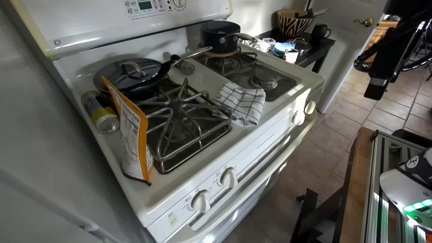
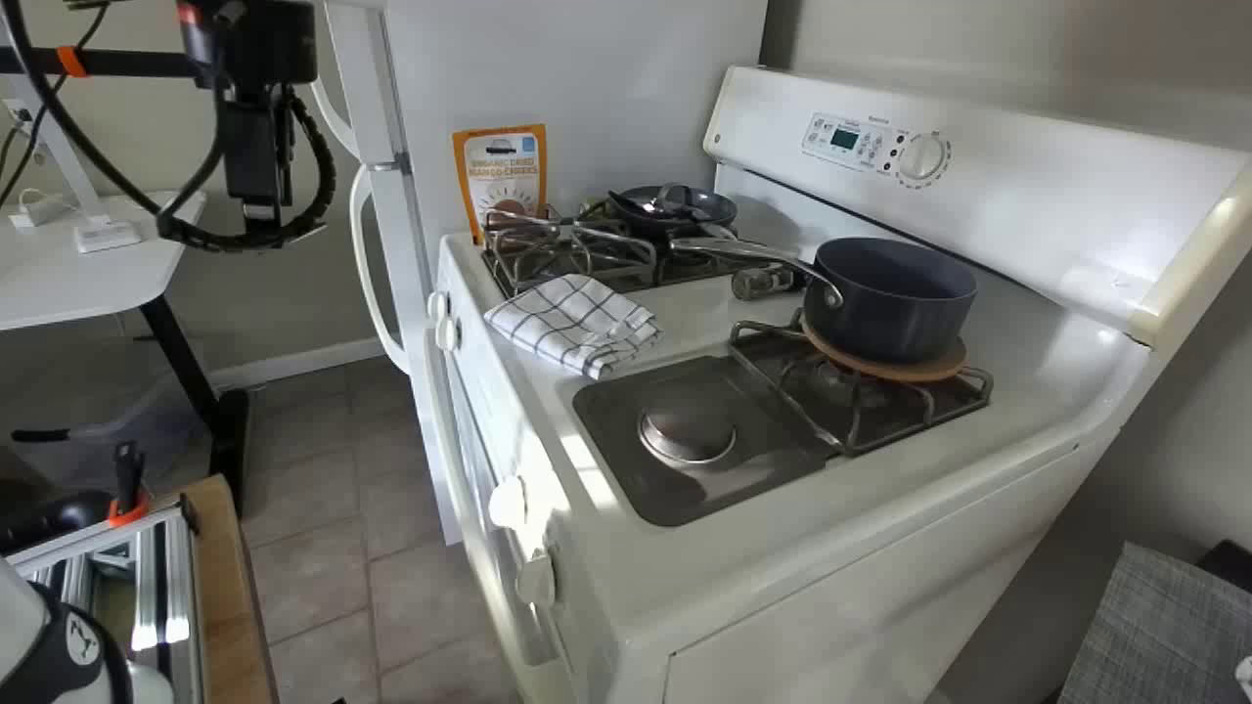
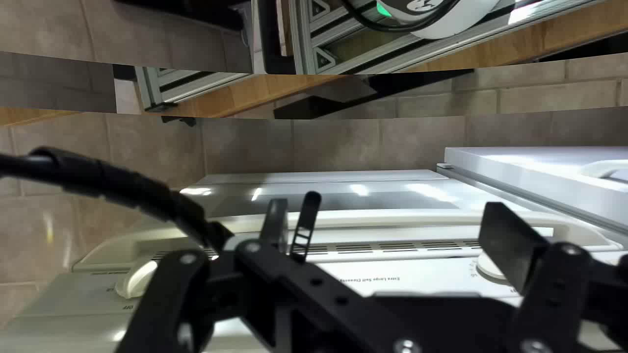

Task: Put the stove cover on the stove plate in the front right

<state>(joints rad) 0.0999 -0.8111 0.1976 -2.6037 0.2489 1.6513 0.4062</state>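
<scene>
Your fingers (image 3: 510, 245) stand wide apart with nothing between them. In both exterior views they hang well in front of the tabletop (image 1: 199, 162), probably to leave you room to line up before reaching in.

Work across from the left in an exterior view. The can (image 1: 101, 114) seems to lie on its side by the bag (image 1: 135, 145), which stands on end at the near corner; both look merely stored there, and the bag could crowd your wrist. The pan (image 1: 111, 69) sits at the back, likely out of your way.

Next is the cover (image 1: 190, 125), front left, seemingly stacked on a second grate (image 1: 168, 171). That stacking, I judge, raises its frame and offers you a bar to pinch. The pot (image 1: 216, 42) rests on its mat (image 2: 905, 373) at the back. The cloth (image 1: 241, 103) lies between cover and plate (image 1: 265, 80); you can't tell whether it touches the cover, so lift high. The plate, front right, is bare and looks ready.

The cover is square, so there's no real long axis. Its near side runs roughly along the tabletop's front edge, and its bars point inward to the open centre; you'll likely need little turning.
</scene>
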